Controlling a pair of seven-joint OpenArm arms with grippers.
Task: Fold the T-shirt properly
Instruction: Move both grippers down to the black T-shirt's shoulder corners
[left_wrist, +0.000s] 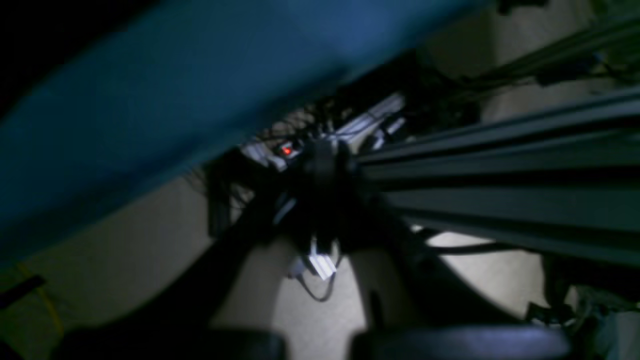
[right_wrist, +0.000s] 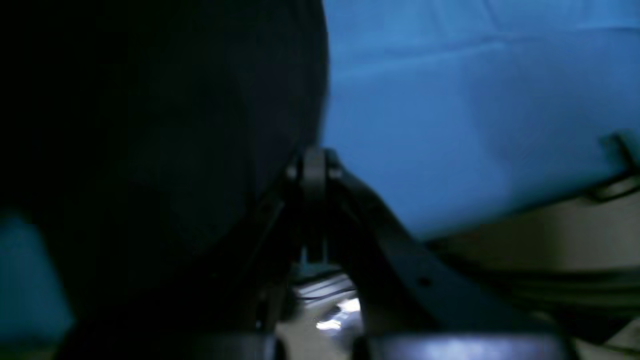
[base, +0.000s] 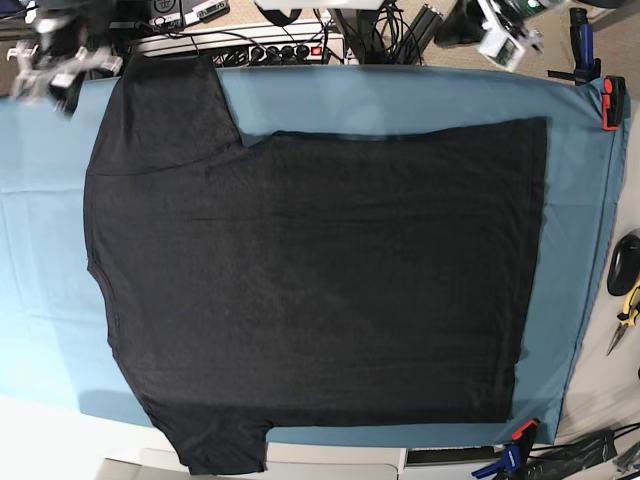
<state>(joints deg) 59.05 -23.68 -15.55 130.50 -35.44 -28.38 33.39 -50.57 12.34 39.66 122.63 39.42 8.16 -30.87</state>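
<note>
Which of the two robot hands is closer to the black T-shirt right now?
The right one. The right gripper is just beside the far sleeve of the T-shirt. The left gripper sits beyond the table's far edge, farther from the shirt's hem corner.

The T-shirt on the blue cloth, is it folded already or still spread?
Spread. The T-shirt lies flat and open on the blue cloth, both sleeves out, no fold visible.

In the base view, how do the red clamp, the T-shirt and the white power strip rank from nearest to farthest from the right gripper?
From the right gripper, at the top left:
1. T-shirt: its upper sleeve lies just beside the gripper.
2. White power strip: along the top edge, towards the middle.
3. Red clamp: at the far top right corner.
</note>
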